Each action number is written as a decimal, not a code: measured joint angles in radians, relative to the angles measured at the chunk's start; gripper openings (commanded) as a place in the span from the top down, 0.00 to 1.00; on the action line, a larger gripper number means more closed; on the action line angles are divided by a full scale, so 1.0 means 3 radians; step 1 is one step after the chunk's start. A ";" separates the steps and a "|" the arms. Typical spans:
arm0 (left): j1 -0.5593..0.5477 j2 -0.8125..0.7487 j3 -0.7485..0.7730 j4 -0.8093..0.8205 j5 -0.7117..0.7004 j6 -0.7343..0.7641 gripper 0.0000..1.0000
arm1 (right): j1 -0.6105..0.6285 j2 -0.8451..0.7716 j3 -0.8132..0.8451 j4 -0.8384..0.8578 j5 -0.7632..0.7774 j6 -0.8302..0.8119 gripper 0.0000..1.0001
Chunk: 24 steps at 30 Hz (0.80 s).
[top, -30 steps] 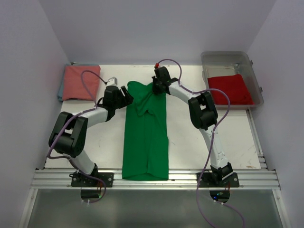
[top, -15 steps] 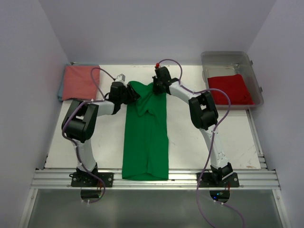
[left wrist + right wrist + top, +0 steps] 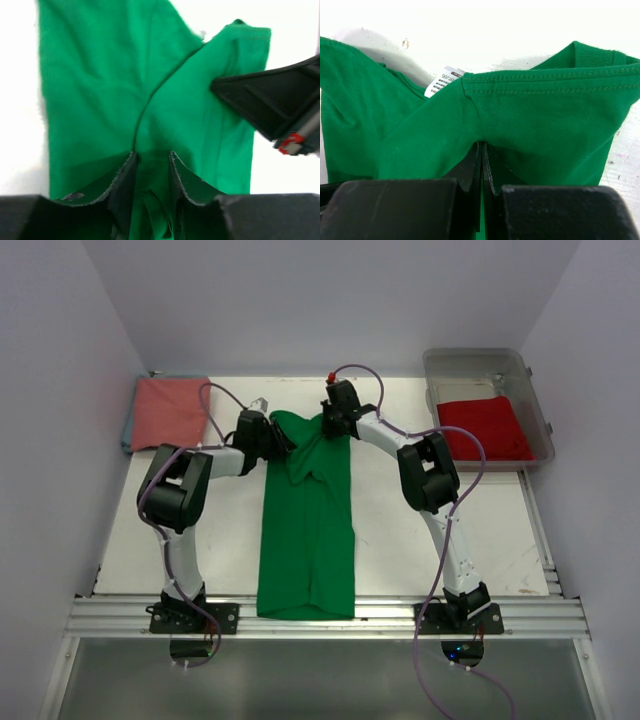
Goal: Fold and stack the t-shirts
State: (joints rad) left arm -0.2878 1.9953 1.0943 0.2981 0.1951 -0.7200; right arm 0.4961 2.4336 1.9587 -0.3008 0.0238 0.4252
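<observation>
- Top external, quick count: four shirts. One green t-shirt (image 3: pixel 306 530) lies flat down the middle, one salmon-pink shirt (image 3: pixel 168 412) sits far left on a blue one, and one red shirt (image 3: pixel 487 428) is in the clear bin (image 3: pixel 475 358) far right.
- Both my pincers are at the green one's far end. My right pincer (image 3: pixel 481 145) is clamped tight on the cloth, and my left pincer (image 3: pixel 151 157) is part-spread around a fold.

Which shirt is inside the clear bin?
The red cloth shirt, in the clear plastic bin at far right; the bright green shirt lies spread mid-table, the salmon-pink one folded at far left.
</observation>
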 measured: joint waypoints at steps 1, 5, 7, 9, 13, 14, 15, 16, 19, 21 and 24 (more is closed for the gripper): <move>0.0000 0.0014 0.0014 -0.0047 -0.0004 0.0000 0.67 | 0.0000 -0.0001 -0.0001 0.0000 0.0000 0.0000 1.00; 0.0001 0.0071 0.0107 -0.0211 -0.0020 -0.0005 0.73 | 0.0000 -0.0001 -0.0004 0.0005 0.0000 0.0000 1.00; 0.0000 0.0114 0.0177 -0.0267 -0.0017 -0.0006 0.75 | 0.0000 -0.0001 -0.0005 0.0005 0.0000 0.0000 1.00; 0.0001 0.0149 0.0219 -0.0277 -0.0004 -0.0009 0.81 | 0.0000 -0.0001 -0.0006 0.0006 0.0000 0.0000 1.00; 0.0003 0.0178 0.0233 -0.0278 0.0008 -0.0009 1.00 | 0.0000 -0.0005 -0.0014 0.0013 0.0001 0.0000 1.00; 0.0005 0.0178 0.0234 -0.0278 0.0010 -0.0006 1.00 | 0.0000 -0.0006 -0.0017 0.0014 0.0008 0.0000 1.00; 0.0005 0.0178 0.0234 -0.0278 0.0013 -0.0009 1.00 | 0.0000 -0.0006 -0.0018 0.0014 0.0010 0.0000 1.00; 0.0005 0.0178 0.0234 -0.0278 0.0014 -0.0008 1.00 | 0.0000 -0.0008 -0.0019 0.0015 0.0011 0.0000 1.00; 0.0005 0.0174 0.0234 -0.0284 0.0009 -0.0006 1.00 | 0.0000 -0.0010 -0.0024 0.0020 0.0013 0.0000 1.00; 0.0005 0.0150 0.0234 -0.0331 -0.0010 0.0000 1.00 | 0.0000 -0.0013 -0.0031 0.0024 0.0022 -0.0001 1.00; 0.0005 0.0062 0.0233 -0.0467 -0.0070 0.0024 1.00 | -0.0001 -0.0018 -0.0036 0.0025 0.0025 -0.0001 1.00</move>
State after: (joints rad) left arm -0.2863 2.0140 1.1641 0.1581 0.1741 -0.7128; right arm 0.4957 2.4283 1.9480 -0.2932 0.0315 0.4248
